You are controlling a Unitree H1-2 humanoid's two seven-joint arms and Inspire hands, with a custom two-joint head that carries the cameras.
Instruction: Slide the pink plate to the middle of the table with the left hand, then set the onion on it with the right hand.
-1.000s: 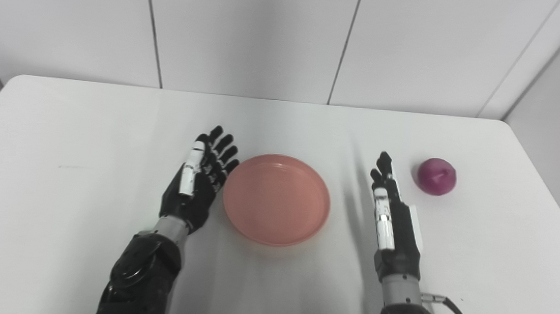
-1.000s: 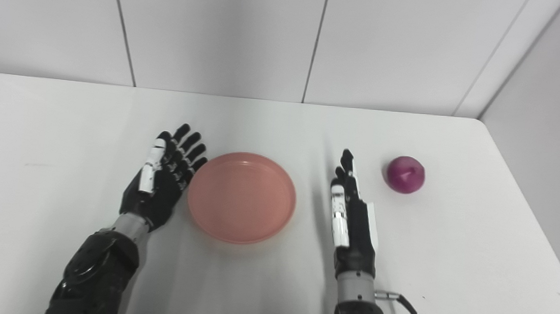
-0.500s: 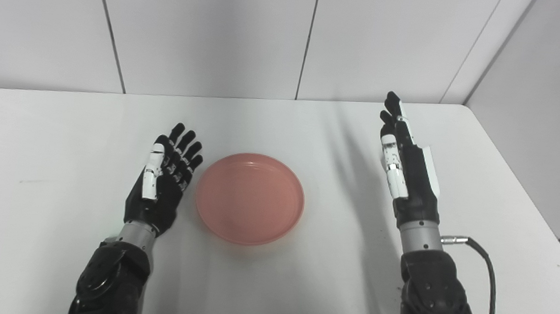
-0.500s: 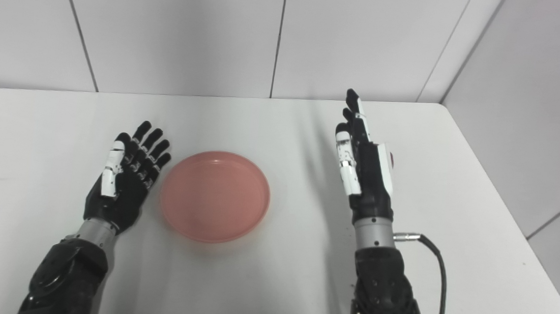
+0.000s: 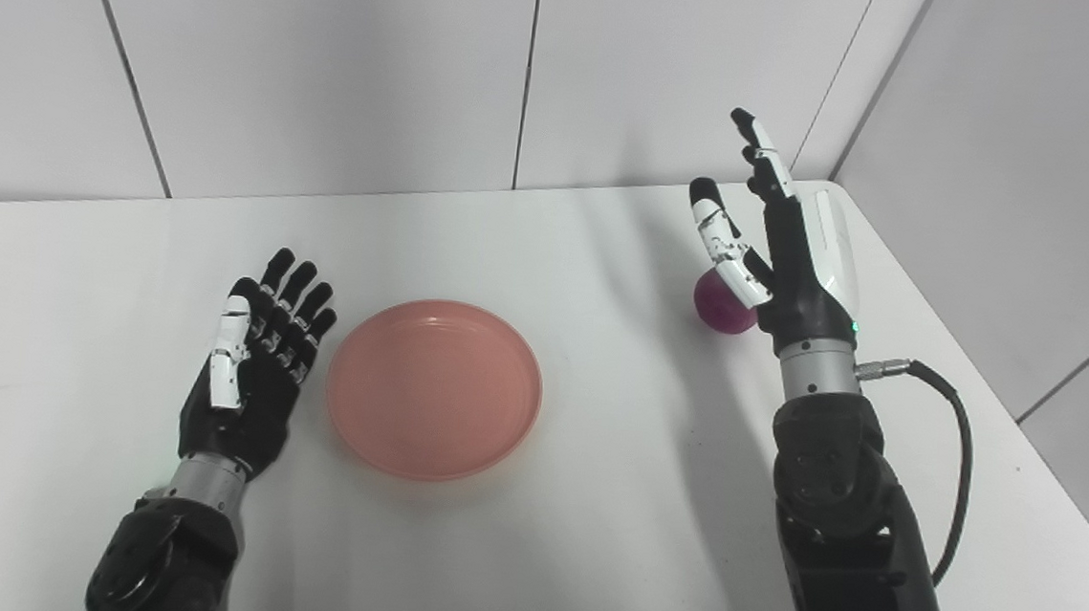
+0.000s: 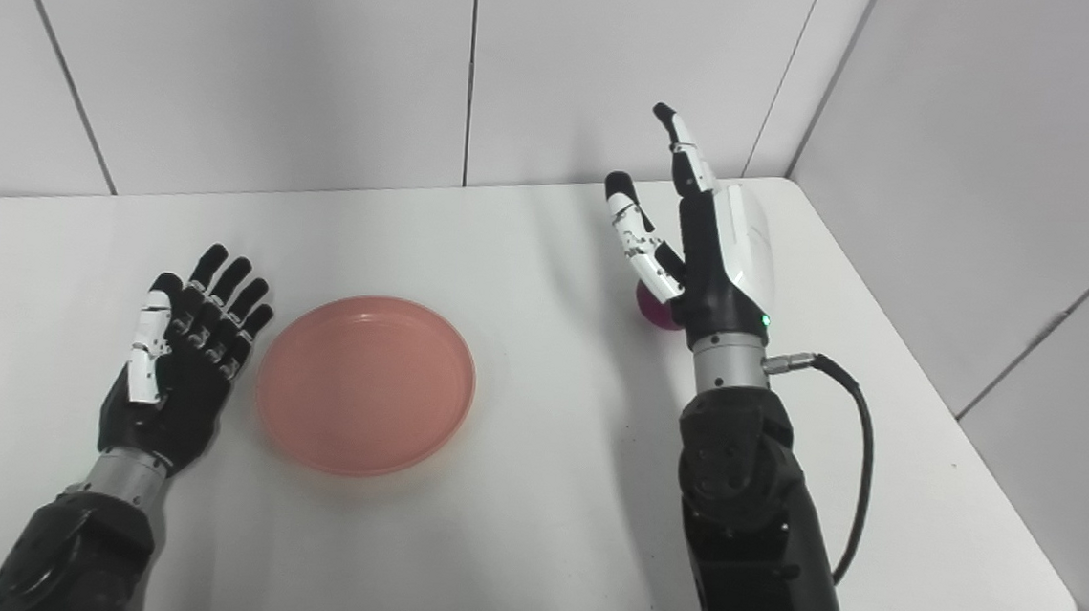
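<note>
While our black left hand (image 5: 247, 376) lies flat on the white table (image 5: 588, 500) with fingers spread, holding nothing, the round shallow pink plate (image 5: 434, 389) just beside it has nothing in it. Further right, our right hand (image 5: 783, 246) is raised, fingers apart, in front of the purple onion (image 5: 719, 308), which sits on the table.

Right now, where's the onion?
The onion sits on the table's right side, well to the right of the pink plate, partly hidden behind the raised, open right hand in both eye views.
</note>
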